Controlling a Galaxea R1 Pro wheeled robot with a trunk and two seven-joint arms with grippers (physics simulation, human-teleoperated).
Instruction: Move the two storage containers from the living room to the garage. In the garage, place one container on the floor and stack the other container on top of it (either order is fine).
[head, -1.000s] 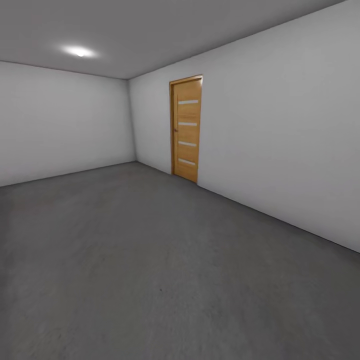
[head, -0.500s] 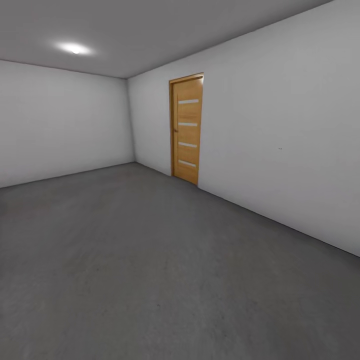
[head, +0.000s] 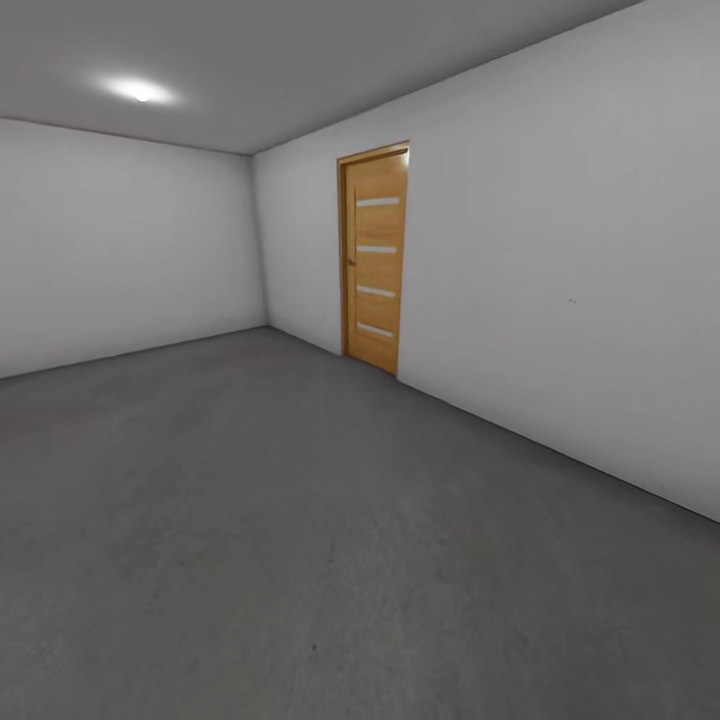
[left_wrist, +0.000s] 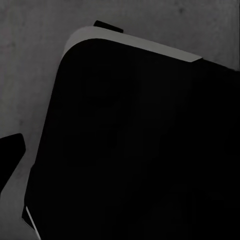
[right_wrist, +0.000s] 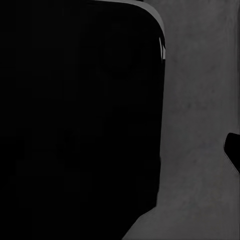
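Note:
I am in the garage, a bare room with light-grey walls (head: 560, 260). Its dark grey concrete floor (head: 300, 520) spreads ahead of me in the head view. The two storage containers and the living room are out of view. The left wrist view looks down on a broad black part of my own body (left_wrist: 140, 150) over the concrete floor (left_wrist: 30, 75). The right wrist view shows the same black bulk (right_wrist: 75, 120) beside the floor (right_wrist: 200, 125). A dark sliver (left_wrist: 10, 160) sits at the edge of the left wrist picture, and another dark sliver (right_wrist: 234, 150) at the edge of the right one.
A narrow honey-brown wooden door (head: 375, 260) with several pale horizontal slats stands shut in the right-hand wall, near the far corner. A ceiling light (head: 135, 90) glows at the upper left. The far wall (head: 120, 250) closes the room at the back.
The whole head picture has shifted a little: the door and right wall sit slightly larger and the ceiling light slightly further left, so the camera has moved. Nothing in the room has moved.

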